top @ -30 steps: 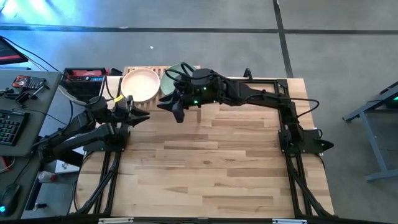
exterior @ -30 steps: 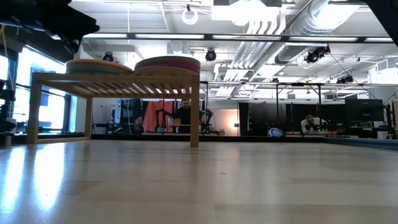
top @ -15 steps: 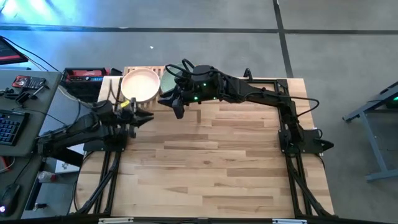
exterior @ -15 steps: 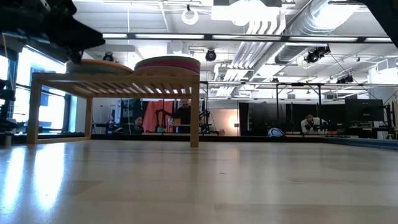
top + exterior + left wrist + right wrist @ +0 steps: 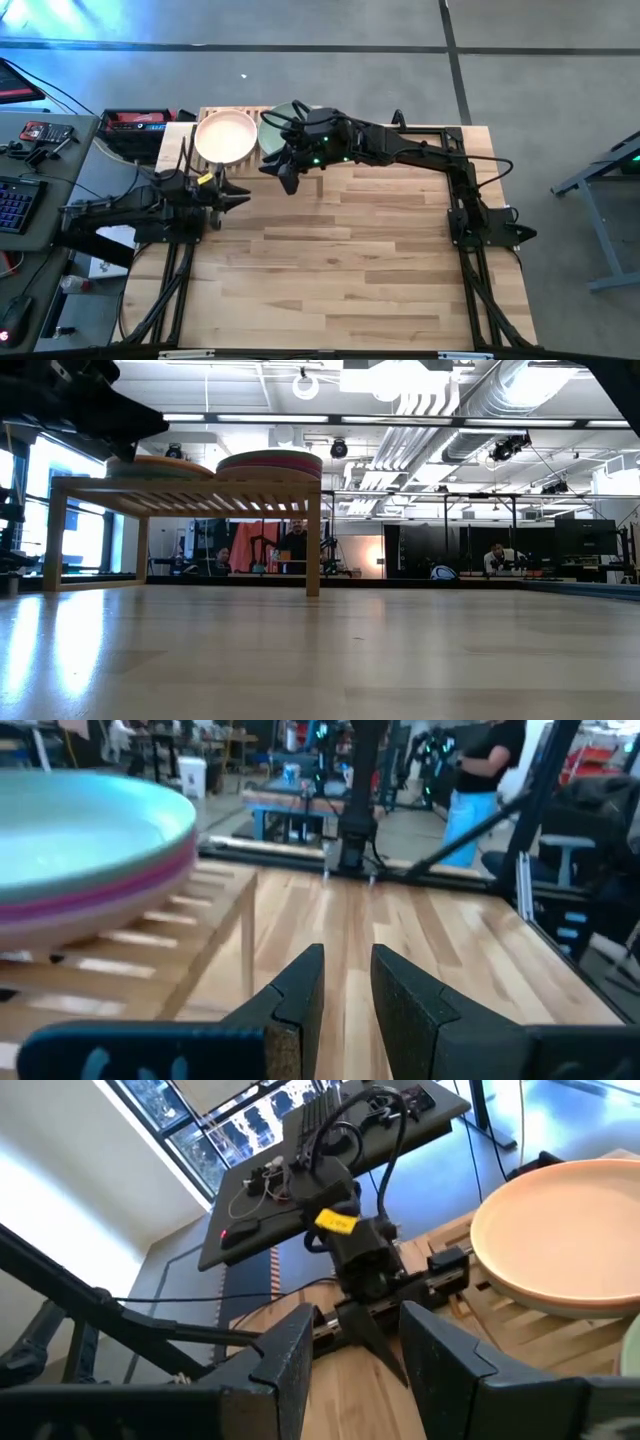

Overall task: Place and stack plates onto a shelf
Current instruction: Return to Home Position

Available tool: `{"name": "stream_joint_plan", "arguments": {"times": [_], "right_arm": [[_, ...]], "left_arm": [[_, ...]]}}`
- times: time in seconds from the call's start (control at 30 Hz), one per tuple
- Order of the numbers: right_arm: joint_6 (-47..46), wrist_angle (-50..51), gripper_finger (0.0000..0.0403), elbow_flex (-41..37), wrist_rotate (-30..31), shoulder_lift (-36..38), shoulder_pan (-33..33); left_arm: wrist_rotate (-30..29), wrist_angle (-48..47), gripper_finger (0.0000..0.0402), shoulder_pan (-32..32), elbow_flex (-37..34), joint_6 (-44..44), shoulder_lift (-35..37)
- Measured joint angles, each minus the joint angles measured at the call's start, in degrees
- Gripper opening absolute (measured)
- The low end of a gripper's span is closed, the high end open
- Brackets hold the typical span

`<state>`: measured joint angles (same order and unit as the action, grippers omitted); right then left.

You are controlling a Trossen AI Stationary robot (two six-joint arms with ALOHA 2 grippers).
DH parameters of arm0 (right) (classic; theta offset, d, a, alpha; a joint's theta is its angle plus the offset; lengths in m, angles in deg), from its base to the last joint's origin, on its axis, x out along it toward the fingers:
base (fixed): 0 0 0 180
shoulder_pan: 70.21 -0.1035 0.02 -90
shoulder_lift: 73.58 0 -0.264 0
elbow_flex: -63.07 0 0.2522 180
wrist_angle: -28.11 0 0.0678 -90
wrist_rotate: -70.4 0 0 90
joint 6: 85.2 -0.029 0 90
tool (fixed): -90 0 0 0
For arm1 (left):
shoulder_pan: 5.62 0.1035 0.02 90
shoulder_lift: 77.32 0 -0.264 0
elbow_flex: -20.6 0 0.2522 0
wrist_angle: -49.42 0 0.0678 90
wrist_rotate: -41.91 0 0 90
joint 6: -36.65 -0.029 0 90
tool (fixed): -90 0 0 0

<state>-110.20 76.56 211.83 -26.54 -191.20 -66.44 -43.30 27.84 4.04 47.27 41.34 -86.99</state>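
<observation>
- Left end effector, narrowly parted and empty, is hovering over the counter; right end effector, released, is hanging beside the shelf.
- Plates are sitting on the shelf in two stacks.
- No loose ones are showing; stacking is looking finished.

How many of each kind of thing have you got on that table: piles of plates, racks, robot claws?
Stacks of round matte plates: 2 (peach-topped stack, mint-green-topped stack)
Low light-wood slatted shelf: 1
Robot claws: 2 (left claw, right claw), both empty
Total: 5
</observation>
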Motion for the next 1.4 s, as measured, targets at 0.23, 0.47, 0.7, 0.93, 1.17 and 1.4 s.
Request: {"name": "stream_joint_plan", "arguments": {"times": [0.23, 0.47, 0.7, 0.93, 1.17, 1.4], "right_arm": [[2.7, -0.1, 0.0135, 0.0, 0.93, 0.0, 0.03], [4.35, -0.14, 0.0135, 0.0, 1.1, 0.0, 0.59], [4.4, -0.14, 0.0135, 0.0, 1.13, 0.0, 0.76], [4.5, 0.05, 0.0135, 0.0, 0.63, 0.0, 0.98], [4.5, 0.25, 0.0135, 0.0, -0.31, 0.25, 1.09], [4.47, 0.26, 0.0135, 0.01, -0.39, 1.59, 1.07]], "left_arm": [[-3.26, -4.73, 0.0074, -3.07, 0.0, -0.45, -0.02], [-4.26, -3.92, 0.0074, -5.13, -0.58, -1.89, 0.0], [-4.2, -0.34, 0.0074, -7.28, -5.57, 0.3, 0.04], [-4.55, 1.56, 0.0074, -8.51, -8.14, 0.17, -0.02], [-5.65, 1.29, 0.0074, -8.72, -8.44, 0.06, 0.0], [-6.82, -1.97, 0.0074, -8.7, -8.48, -0.32, -0.01]]}}
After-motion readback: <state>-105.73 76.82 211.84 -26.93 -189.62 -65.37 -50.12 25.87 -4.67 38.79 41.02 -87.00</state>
